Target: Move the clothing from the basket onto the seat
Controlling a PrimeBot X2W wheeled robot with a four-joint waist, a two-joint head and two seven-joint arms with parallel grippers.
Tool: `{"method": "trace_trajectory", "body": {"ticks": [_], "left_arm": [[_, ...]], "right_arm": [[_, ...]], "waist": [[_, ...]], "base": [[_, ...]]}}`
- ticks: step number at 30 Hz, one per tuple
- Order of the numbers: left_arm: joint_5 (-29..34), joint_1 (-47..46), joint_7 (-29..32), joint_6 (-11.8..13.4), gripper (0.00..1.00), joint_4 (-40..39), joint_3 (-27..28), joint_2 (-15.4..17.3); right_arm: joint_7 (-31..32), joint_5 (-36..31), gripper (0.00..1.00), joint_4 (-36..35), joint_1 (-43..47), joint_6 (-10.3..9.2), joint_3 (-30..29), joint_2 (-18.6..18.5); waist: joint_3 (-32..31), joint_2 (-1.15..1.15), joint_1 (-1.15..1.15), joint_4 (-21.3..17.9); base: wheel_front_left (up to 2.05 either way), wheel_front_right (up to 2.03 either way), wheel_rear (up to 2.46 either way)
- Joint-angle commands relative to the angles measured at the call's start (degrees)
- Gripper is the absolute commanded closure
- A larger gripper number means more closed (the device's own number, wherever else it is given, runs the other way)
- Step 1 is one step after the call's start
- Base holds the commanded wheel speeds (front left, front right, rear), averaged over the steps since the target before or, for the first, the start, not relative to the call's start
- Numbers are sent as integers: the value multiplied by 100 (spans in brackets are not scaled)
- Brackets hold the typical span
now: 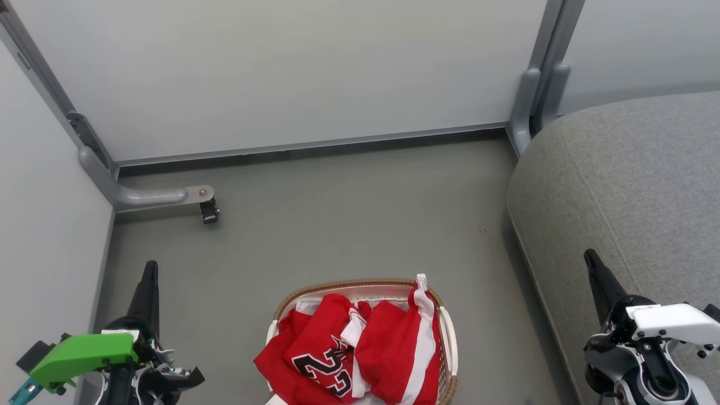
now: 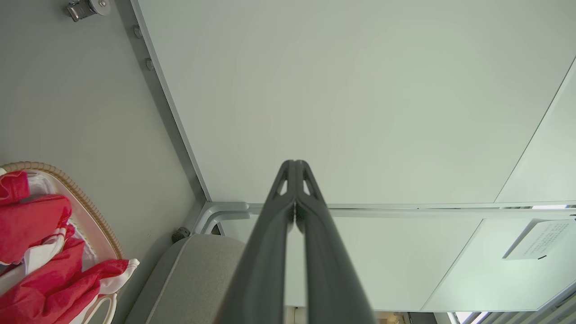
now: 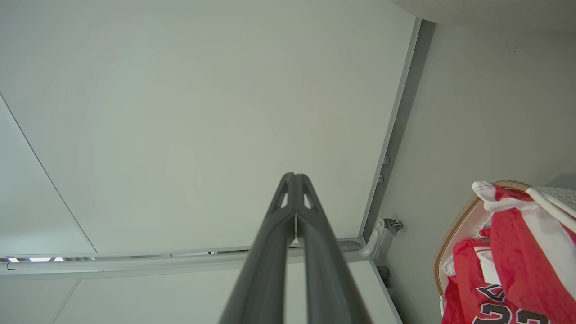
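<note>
**Inspector:** Start nearest the robot. State of the two arms?

**Assistant:** The left end effector (image 1: 150, 273) is at the near left, and its own wrist view shows the fingers pressed together at the tips (image 2: 294, 167) with nothing between them. The right end effector (image 1: 592, 264) is at the near right, in front of the seat's edge. It is likewise closed and carries nothing (image 3: 294, 178). Both point away from the robot, and neither touches fabric.

**Inspector:** The load?

**Assistant:** The clothing (image 1: 360, 349) is heaped in the basket (image 1: 450, 337), which stands on the floor (image 1: 349, 208) at near centre, between the two arms. It is red fabric with white stripes. The number 23 faces up on the left, and one white-trimmed fold hangs over the far right of the rim. The right wrist view shows the same heap (image 3: 513, 252).

**Inspector:** The destination?

**Assistant:** The seat (image 1: 630, 185) is to the right of the basket and runs from near to far. The two are apart, with a strip of floor between them. The part of the cushion in view carries no garment.

**Inspector:** Beyond that?

**Assistant:** Grey wall panels (image 1: 292, 73) at the far side, with a caster foot (image 1: 209, 211) at the far left.

**Inspector:** Progress?

**Assistant:** In my judgement, none is recorded. No garment has been gripped, lifted or placed, so the whole transfer is outstanding. How many pieces are in the heap cannot be told.
</note>
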Motion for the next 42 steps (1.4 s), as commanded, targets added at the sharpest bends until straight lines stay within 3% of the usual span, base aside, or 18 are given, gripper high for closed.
{"method": "trace_trajectory", "body": {"ticks": [1, 26, 27, 42], "left_arm": [[15, -59, 13, -28, 100, -8, 3, 22], [16, -60, 13, -28, 100, -7, 3, 22], [0, 10, -4, 1, 0, 32, 0, -7], [480, 148, -362, 8, 0, 119, -183, 57]], "right_arm": [[15, 23, 100, -17, 64, -2, -4, -37], [15, 23, 100, -17, 64, -2, -4, -37], [0, -1, 0, 32, 4, 0, 1, 9], [-357, -404, 0, 38, -9, -1, 372, -194]], "waist": [[0, 0, 0, 0], [0, 0, 0, 0], [0, 0, 0, 0], [19, 0, 0, -4]], "base": [[0, 0, 0], [0, 0, 0], [0, 0, 0], [0, 0, 0]]}}
